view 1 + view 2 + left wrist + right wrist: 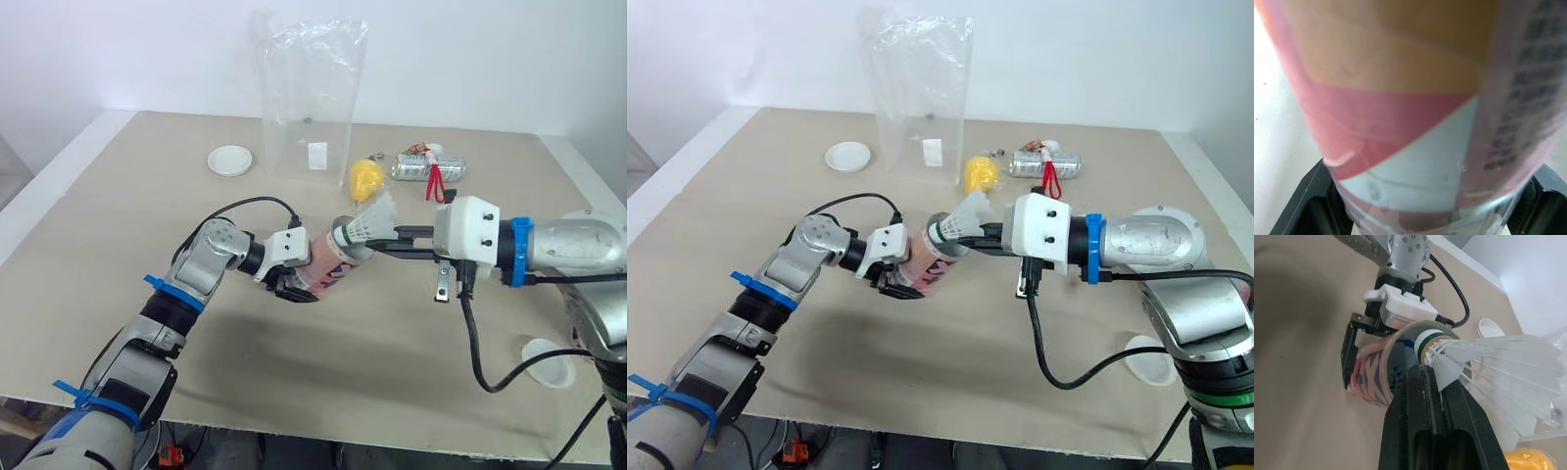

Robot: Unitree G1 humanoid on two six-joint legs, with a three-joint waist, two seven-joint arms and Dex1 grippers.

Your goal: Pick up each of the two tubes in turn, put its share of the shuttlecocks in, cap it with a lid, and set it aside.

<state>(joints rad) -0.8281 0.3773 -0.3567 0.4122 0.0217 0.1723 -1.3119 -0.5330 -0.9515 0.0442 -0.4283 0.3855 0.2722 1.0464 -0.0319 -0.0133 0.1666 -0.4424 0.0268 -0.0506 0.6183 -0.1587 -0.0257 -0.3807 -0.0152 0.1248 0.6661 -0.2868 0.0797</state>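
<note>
White shuttlecock (368, 228) sits cork-first in mouth of pink tube (328, 267).

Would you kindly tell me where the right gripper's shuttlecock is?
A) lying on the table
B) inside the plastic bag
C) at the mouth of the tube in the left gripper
C: the right gripper holds the shuttlecock with its cork at the mouth of the tube in the left gripper.

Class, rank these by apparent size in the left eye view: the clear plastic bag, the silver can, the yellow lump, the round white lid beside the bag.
1. Clear plastic bag, largest by far.
2. Silver can.
3. Round white lid and yellow lump: too alike to rank.
</note>
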